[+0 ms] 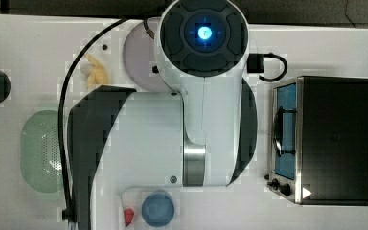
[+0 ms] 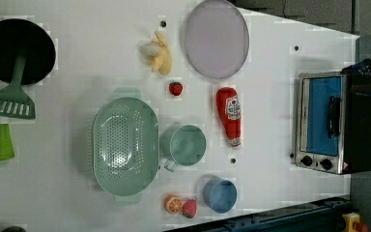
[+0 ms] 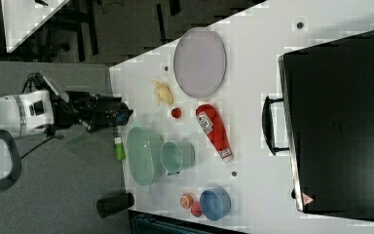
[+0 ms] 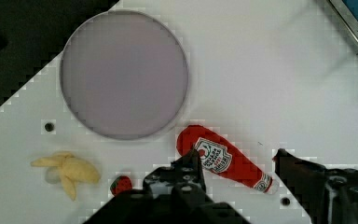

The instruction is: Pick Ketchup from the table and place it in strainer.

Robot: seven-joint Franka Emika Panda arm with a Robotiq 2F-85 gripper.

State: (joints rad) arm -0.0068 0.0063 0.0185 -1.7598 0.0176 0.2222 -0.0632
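The ketchup (image 2: 228, 116) is a red squeeze bottle with a white label, lying flat on the white table between the grey plate and the green cup. It also lies in the right view (image 3: 214, 130). The pale green strainer (image 2: 124, 147) rests to the left view's left of the cup, and it appears too in the top view (image 1: 40, 151) and the right view (image 3: 141, 156). My gripper (image 4: 237, 161) hangs open well above the table. In the wrist view the ketchup (image 4: 223, 161) lies below the gap between the two dark fingers, untouched.
A grey plate (image 2: 216, 38), a banana (image 2: 159, 58) and a strawberry (image 2: 175, 88) lie beyond the bottle. A green cup (image 2: 186, 145) stands between bottle and strainer. A blue cup (image 2: 220, 194), an orange and another strawberry sit nearby. A toaster oven (image 2: 328, 123) stands at the left view's right.
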